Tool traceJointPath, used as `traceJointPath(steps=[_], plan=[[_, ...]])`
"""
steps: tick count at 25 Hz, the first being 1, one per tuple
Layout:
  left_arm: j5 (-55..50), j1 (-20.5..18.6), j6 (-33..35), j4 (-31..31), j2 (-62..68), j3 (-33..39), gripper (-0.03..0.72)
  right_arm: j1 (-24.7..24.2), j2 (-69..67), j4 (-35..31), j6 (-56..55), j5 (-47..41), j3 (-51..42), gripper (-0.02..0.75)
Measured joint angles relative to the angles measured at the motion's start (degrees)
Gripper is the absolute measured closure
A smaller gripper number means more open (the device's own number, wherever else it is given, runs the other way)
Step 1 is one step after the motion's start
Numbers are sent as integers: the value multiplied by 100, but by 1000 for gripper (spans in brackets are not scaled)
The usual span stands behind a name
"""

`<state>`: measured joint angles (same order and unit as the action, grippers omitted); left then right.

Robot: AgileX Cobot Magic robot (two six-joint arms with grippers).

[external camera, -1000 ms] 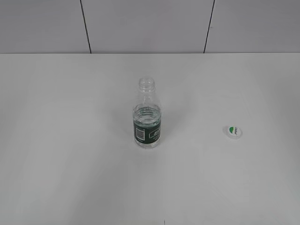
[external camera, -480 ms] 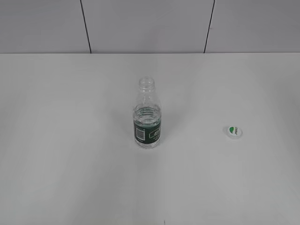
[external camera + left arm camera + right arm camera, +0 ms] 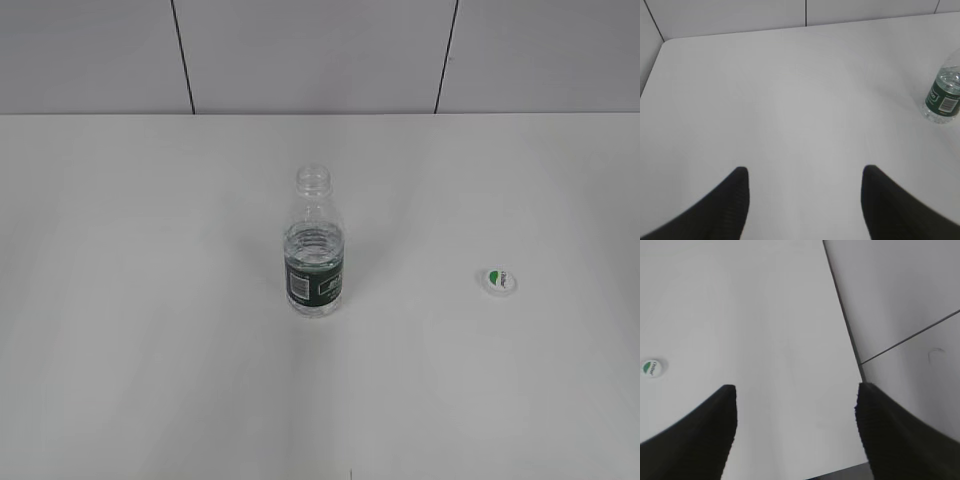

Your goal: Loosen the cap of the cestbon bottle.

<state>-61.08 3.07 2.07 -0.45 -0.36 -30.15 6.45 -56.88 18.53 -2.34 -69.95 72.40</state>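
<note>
The bottle (image 3: 315, 262) stands upright near the middle of the tabletop (image 3: 130, 330), its neck bare, and the cap (image 3: 497, 281) lies flat on the tabletop well to its right, green mark up, nearer the right edge. Only the exterior view shows the two together, and it shows neither of my arms. My left wrist view catches the bottle's lower half with the green label at its right border, well apart from my left gripper (image 3: 805, 175), whose dark fingers (image 3: 732, 200) stand wide apart over bare tabletop with nothing between them; the far left corner of the tabletop shows there too. My right wrist view gives me the cap, small at its left border, off to the side of my right gripper (image 3: 796, 390), which is also spread wide and holding nothing, near the tabletop's right edge.
</note>
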Motion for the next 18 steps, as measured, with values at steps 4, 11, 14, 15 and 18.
traceJointPath(steps=[4, 11, 14, 15, 18], plan=[[0, 0, 0, 0, 0, 0, 249, -8, 240, -132, -13, -4, 0, 173], [0, 0, 0, -5, 0, 0, 249, -18, 1559, 69, 55, -4, -6, 173], [0, 0, 0, -5, 0, 0, 249, -18, 2054, 64, 104, -6, -6, 173], [0, 0, 0, -5, 0, 0, 249, -18, 2193, 36, 138, -11, -6, 173], [0, 0, 0, -5, 0, 0, 249, -18, 2671, -92, 234, -11, -112, 173]])
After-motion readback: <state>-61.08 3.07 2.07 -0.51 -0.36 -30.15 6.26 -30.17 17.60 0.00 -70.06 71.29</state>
